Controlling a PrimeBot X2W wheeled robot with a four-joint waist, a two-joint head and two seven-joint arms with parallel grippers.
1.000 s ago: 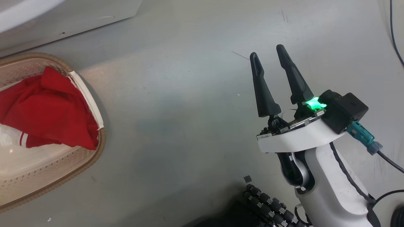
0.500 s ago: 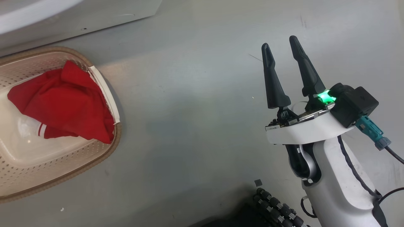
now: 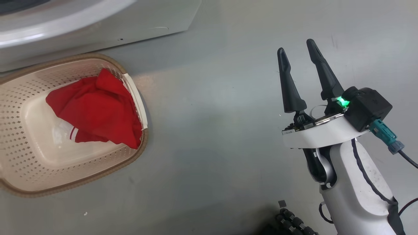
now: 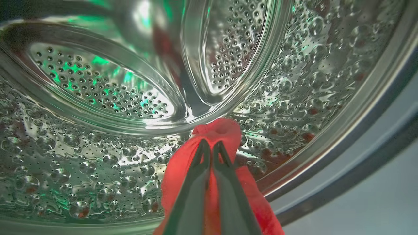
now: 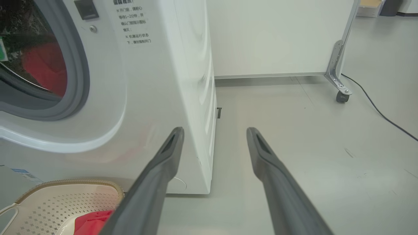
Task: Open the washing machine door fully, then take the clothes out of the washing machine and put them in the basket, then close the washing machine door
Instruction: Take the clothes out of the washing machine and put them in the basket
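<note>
Presently the left gripper stands inside the steel drum of the washing machine, its two dark fingers pressed together on a fold of a red garment. The cloth bunches above the fingertips and drapes down on both sides of them, so the grip is closed on fabric. This garment sits low in the drum near its front lip, with a perforated paddle beyond it. The right gripper is held over the grey floor, well apart from the basket, its fingers spread wide with nothing between them; a green light glows at its wrist. The basket stands on the floor near the machine's white front. A second red garment lies heaped in the basket's right half, against the wall and handle on that side, with a white striped trim patch at its lower left edge. In the right wrist view the grey rubber ring frames the machine's opening, and a red mass shows within; it is probably the held garment, though the dim interior does not settle this. Further right, a black cable runs across the floor beside the castor of a white partition
</note>
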